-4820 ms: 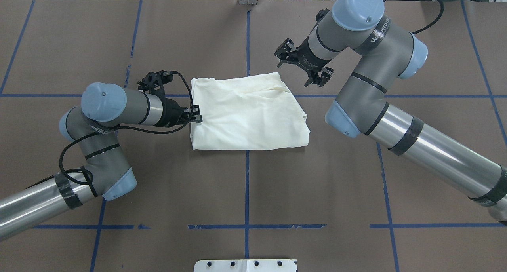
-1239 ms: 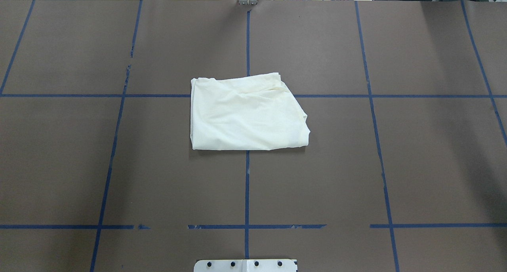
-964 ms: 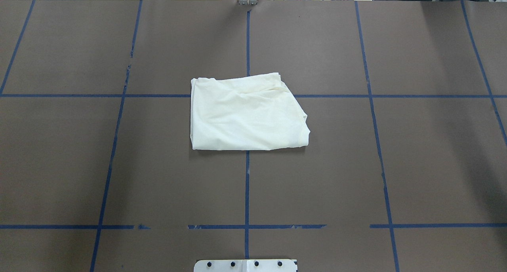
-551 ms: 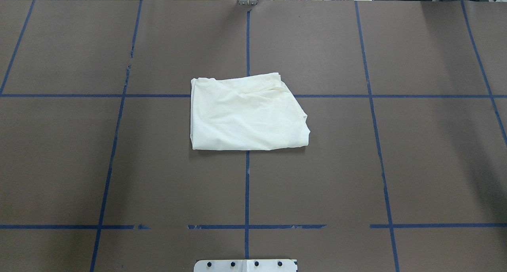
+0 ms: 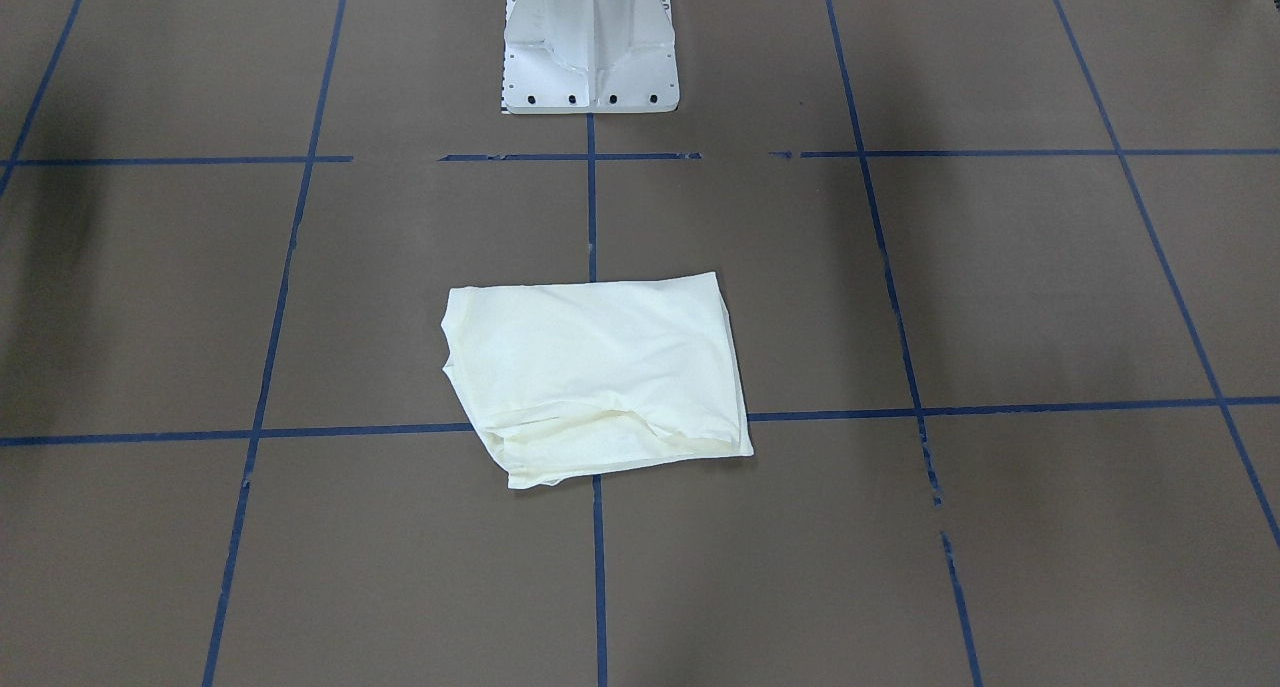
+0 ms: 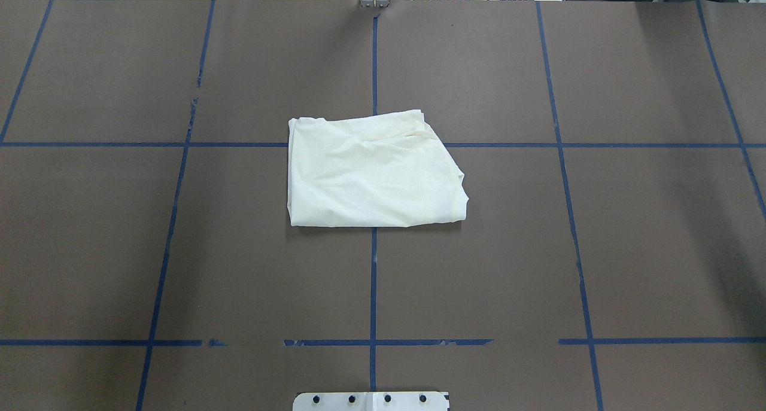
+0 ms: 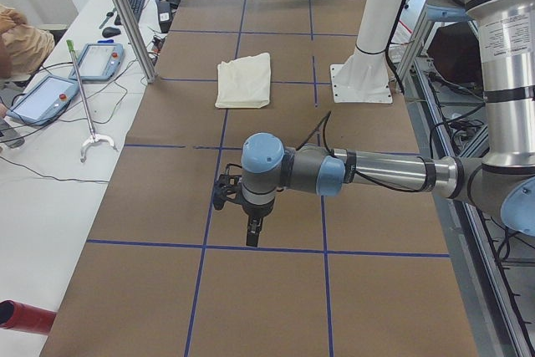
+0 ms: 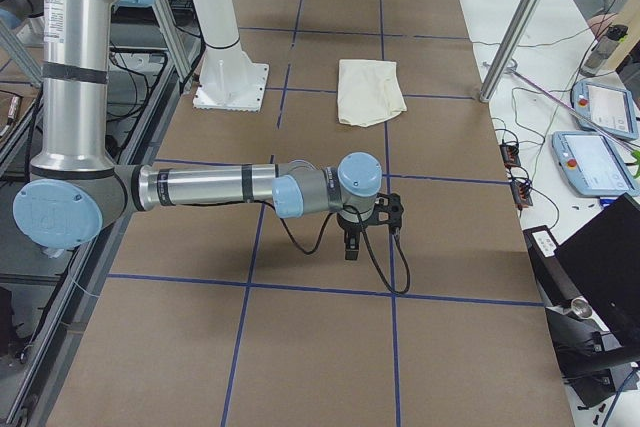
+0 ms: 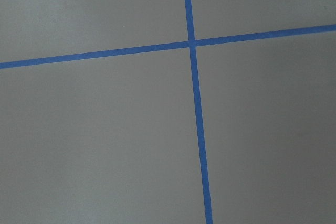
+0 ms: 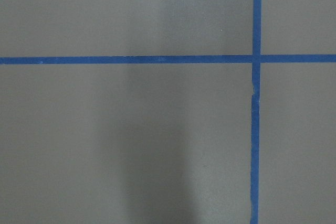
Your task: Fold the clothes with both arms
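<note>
The cream-white shirt (image 6: 371, 174) lies folded into a rough rectangle, plain side up, at the table's middle; it also shows in the front view (image 5: 595, 372) and both side views (image 7: 244, 81) (image 8: 368, 92). No print shows. Neither arm shows in the overhead or front view. My left gripper (image 7: 253, 236) points down over the bare table, far from the shirt, toward the table's left end. My right gripper (image 8: 350, 247) points down toward the right end. I cannot tell whether either is open or shut. Both wrist views show only brown table and blue tape.
The white pedestal base (image 5: 590, 47) stands at the robot's edge of the table. Blue tape lines (image 6: 373, 279) grid the brown table. Teach pendants (image 7: 99, 60) (image 8: 590, 162) and cables lie on side tables beyond metal posts (image 7: 125, 14).
Since 4.8 s ago both arms have drawn away from the shirt's sides and left the overhead view. The shirt has not moved. Over the last second nothing has changed.
</note>
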You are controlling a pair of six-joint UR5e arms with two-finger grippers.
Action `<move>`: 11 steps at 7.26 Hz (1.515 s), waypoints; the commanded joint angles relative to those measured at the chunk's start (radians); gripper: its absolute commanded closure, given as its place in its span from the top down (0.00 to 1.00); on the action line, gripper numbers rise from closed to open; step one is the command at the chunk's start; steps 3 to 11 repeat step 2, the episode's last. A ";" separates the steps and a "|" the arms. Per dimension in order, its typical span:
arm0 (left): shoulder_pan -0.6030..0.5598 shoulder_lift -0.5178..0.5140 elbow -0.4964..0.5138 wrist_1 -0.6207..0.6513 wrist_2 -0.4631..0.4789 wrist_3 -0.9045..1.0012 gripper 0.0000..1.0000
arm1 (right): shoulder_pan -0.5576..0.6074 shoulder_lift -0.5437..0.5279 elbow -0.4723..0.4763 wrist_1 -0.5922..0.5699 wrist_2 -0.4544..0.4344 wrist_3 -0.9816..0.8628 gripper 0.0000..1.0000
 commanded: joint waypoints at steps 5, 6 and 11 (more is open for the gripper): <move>0.001 -0.003 -0.097 0.119 -0.003 0.000 1.00 | -0.014 0.000 0.001 0.000 0.001 0.002 1.00; 0.001 -0.003 -0.097 0.119 -0.003 0.000 1.00 | -0.014 0.000 0.001 0.000 0.001 0.002 1.00; 0.001 -0.003 -0.097 0.119 -0.003 0.000 1.00 | -0.014 0.000 0.001 0.000 0.001 0.002 1.00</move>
